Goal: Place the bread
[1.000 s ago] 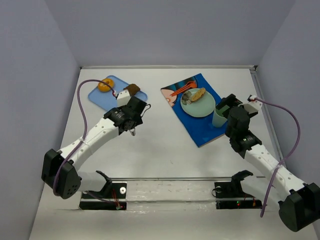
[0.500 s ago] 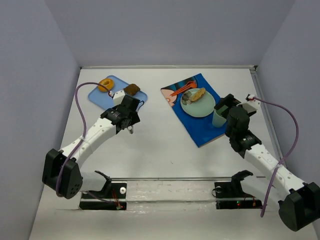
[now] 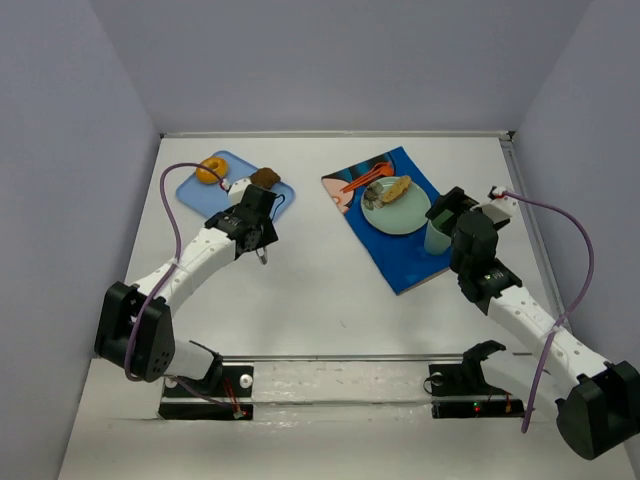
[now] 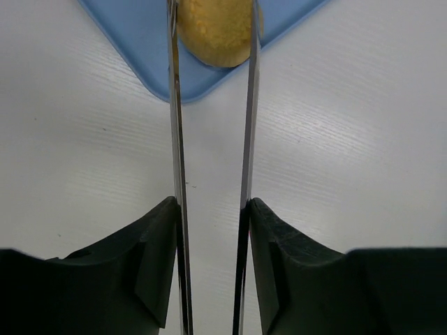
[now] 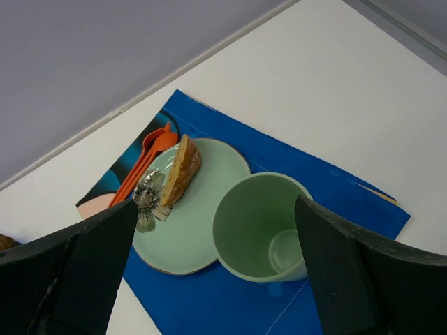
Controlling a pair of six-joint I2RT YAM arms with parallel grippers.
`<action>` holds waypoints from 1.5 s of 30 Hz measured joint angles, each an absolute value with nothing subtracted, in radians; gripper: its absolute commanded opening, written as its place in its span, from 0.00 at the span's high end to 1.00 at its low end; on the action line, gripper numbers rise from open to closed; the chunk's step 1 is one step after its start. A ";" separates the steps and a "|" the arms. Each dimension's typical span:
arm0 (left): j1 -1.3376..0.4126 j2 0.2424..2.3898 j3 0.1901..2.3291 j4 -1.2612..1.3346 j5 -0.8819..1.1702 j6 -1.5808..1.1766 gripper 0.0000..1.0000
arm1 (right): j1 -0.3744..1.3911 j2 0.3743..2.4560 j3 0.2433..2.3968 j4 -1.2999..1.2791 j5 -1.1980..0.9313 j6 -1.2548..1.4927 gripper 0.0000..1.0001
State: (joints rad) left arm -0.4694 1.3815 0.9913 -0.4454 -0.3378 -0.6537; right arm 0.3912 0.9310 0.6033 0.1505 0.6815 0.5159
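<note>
Broadly, the white table [image 3: 320, 290] fills the top view, with both arms reaching in from 6 o'clock. A dark blue placemat [image 3: 385, 250] lies skewed toward 1 o'clock, and a smaller light blue tray [image 3: 195, 192] sits at 10 o'clock, well apart from it. The left gripper [image 3: 262, 253] hangs over bare table just off the tray's 5 o'clock edge. In its wrist view the two thin metal fingers [image 4: 176, 139] run parallel with a narrow strip of table showing between them, so the claw is slightly spread and pinches nothing. Beyond the blades a golden bread [image 4: 213, 31] rests near the tray's corner; it is a third piece, hidden under the gripper in the top view. The right gripper [image 3: 447, 208] hovers at the placemat's 3 o'clock edge, spread wide with nothing between its jaws. A pale green plate [image 3: 395, 220] lies on the placemat, and an upright, empty green cup [image 5: 262, 223] stands just beside it at its 4 o'clock. The bread slice [image 5: 181, 169] lies on the plate toward 12 o'clock in the top view. On the tray, a ring-shaped bread [image 3: 210, 170] sits at 11 o'clock and a brown bread piece [image 3: 265, 178] at 2 o'clock. Orange utensils [image 5: 143, 164] lie on the placemat at the plate's 10 o'clock. A small silvery flower-like thing [image 5: 148, 199] rests at the plate's rim just beside the bread slice.
</note>
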 measured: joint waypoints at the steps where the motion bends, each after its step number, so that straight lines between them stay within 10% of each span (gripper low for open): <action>1: -0.469 1.382 0.991 -0.443 -0.333 -0.653 0.59 | 0.391 0.931 0.603 0.150 0.681 0.516 0.00; 6: -0.469 1.382 0.991 -0.437 -0.316 -0.651 0.78 | 0.391 0.931 0.603 0.151 0.680 0.513 0.00; 20: -0.565 1.356 1.113 -0.418 -0.286 -0.596 0.78 | 0.391 0.923 0.603 0.170 0.680 0.513 0.00; 36: -0.817 1.820 1.523 -0.350 -0.170 -0.453 0.76 | 0.391 0.922 0.603 0.174 0.681 0.510 0.00; 45: -0.871 1.948 1.616 -0.366 -0.118 -0.408 0.44 | 0.391 0.922 0.603 0.184 0.699 0.504 0.00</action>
